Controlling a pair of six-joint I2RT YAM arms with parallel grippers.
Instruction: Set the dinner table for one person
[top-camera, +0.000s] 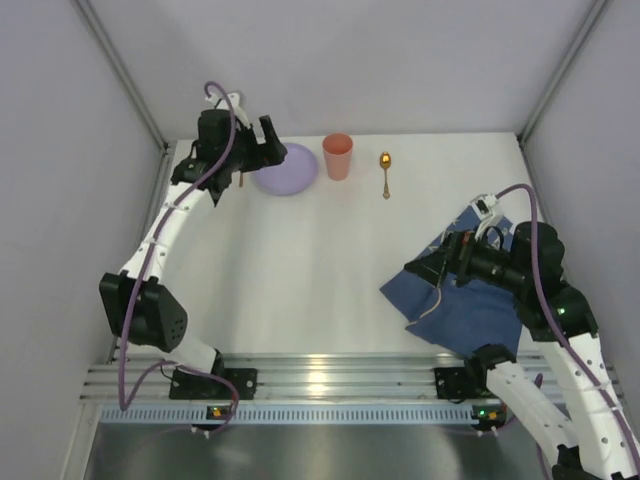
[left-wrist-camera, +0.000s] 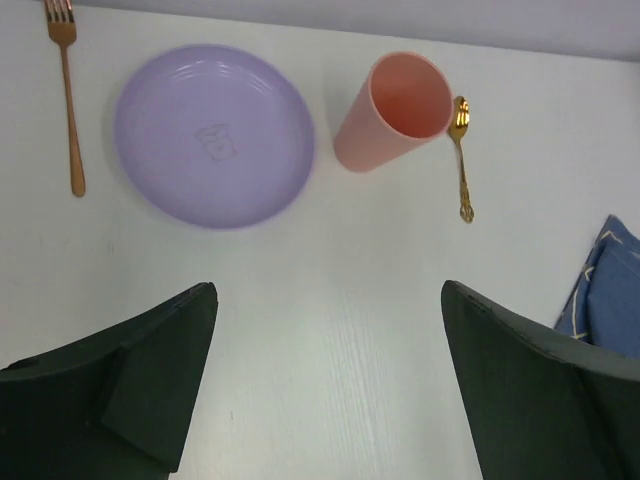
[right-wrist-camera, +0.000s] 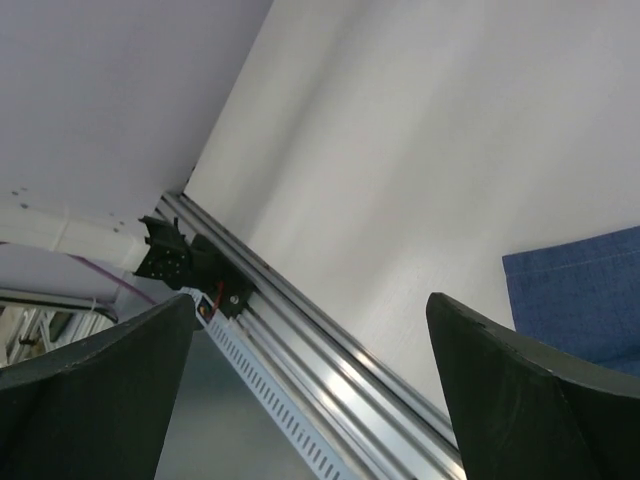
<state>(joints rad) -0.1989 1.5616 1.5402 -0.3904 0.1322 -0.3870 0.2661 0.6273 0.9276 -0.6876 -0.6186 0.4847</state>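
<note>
Worktop (top-camera: 330, 270): large flat white rectangle, filling the floor of the cell, with grey walls (top-camera: 60, 150) on three sides and an aluminium rail (top-camera: 330, 380) along the near edge. Contents, far edge, left to right: copper-coloured fork (left-wrist-camera: 68, 95), tines toward the far wall, just left of the plate and apart from it; lavender round plate (top-camera: 288, 168), flat and bare; pink cup (top-camera: 338, 156), upright, mouth open, just right of the plate; gold spoon (top-camera: 385, 173), bowl toward the far wall, near the cup but apart from it in the top view. Near right corner: blue cloth placemat (top-camera: 460, 310), skewed and rumpled, part of it under the right arm. Left tool (left-wrist-camera: 328, 290): raised above the far left of the worktop beside the plate, released, jaws spread wide, nothing between them. Right tool (right-wrist-camera: 310, 300): above the placemat's left edge, facing left across the worktop, likewise released and grasping nothing.
</note>
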